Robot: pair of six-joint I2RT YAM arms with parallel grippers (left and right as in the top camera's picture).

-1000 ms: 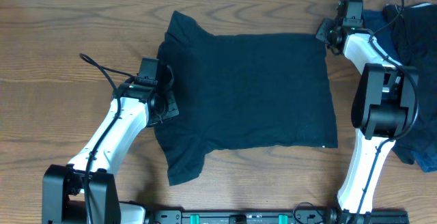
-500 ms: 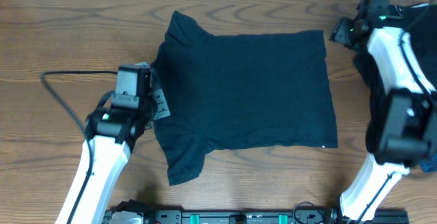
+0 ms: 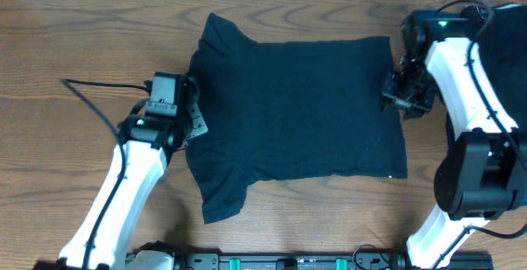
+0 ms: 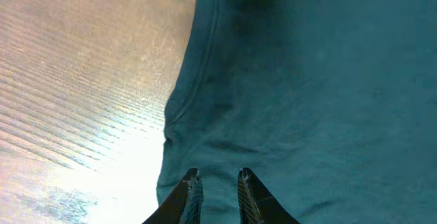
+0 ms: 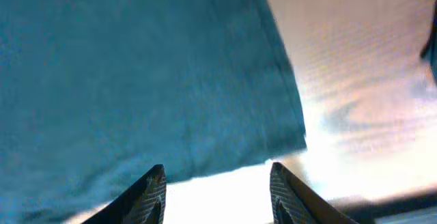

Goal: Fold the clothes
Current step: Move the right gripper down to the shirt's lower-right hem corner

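A very dark navy T-shirt (image 3: 296, 109) lies spread flat in the middle of the table, its two sleeves at the left and its straight hem at the right. My left gripper (image 3: 195, 124) sits at the shirt's left edge between the sleeves. In the left wrist view the left gripper (image 4: 218, 179) stands narrowly open over the fabric (image 4: 307, 94), nothing pinched. My right gripper (image 3: 394, 99) hovers at the shirt's right edge. In the right wrist view the right gripper (image 5: 217, 176) is partly open over bare table, the shirt's edge (image 5: 136, 80) just ahead.
More dark clothes (image 3: 504, 31) lie heaped at the table's right edge, behind and beside the right arm. A black cable (image 3: 90, 89) runs left from the left arm. Bare wood table (image 3: 82, 39) surrounds the shirt. A rail (image 3: 288, 262) lines the front edge.
The right gripper came forward from the shirt's back right corner to the middle of its right edge. The left arm shifted at the left edge and its jaws parted slightly.
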